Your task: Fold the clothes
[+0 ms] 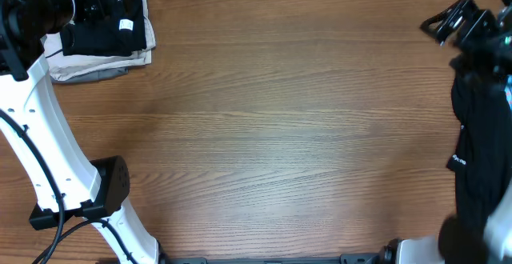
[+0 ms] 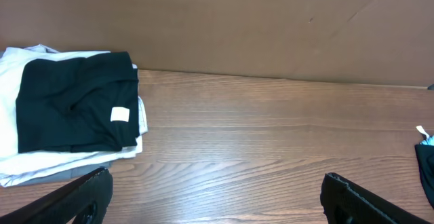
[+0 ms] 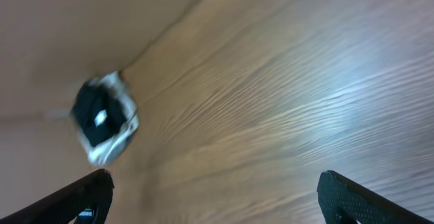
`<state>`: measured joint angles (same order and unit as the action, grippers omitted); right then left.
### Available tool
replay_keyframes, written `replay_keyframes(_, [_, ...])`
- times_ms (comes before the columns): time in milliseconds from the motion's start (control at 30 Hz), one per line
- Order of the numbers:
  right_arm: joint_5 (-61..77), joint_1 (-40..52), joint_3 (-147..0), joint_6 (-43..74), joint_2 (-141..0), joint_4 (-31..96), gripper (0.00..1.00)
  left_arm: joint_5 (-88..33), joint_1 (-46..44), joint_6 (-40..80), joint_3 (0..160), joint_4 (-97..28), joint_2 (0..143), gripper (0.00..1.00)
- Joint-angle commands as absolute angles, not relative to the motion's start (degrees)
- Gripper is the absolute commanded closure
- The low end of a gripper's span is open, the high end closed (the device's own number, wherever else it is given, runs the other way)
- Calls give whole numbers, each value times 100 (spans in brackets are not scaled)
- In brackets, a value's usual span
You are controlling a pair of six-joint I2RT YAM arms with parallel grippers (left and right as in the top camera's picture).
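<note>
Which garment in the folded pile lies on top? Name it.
The black T-shirt with the small white tag. It lies on top, and the cream garment sits beneath it.

My right wrist feed is blurred. The folded stack of clothes (image 3: 103,121) looks small, black on top with pale fabric beneath. The wood-grain table (image 3: 285,95) spreads right of the stack, and a brown wall (image 3: 61,27) rises above it. Below the stack, my right gripper (image 3: 213,200) has its fingertips (image 3: 85,198) spread wide, with nothing between them.
</note>
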<state>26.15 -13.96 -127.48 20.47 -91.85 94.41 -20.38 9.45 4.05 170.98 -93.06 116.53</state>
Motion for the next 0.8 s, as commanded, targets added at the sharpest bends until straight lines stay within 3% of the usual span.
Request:
replay_keyframes(0, [2554, -908, -12801, 1968, -8718, 9581, 0, -2056, 939, 340, 17106, -9301, 11651, 0])
replay_keyframes(500, [2598, -670, -12790, 1450, -8348, 9706, 0, -2058, 939, 340, 17106, -9299, 11651, 0])
replay_keyframes(767, [1741, -670, -12033, 1782, -7456, 9373, 0, -2058, 939, 340, 17106, -9301, 11651, 0])
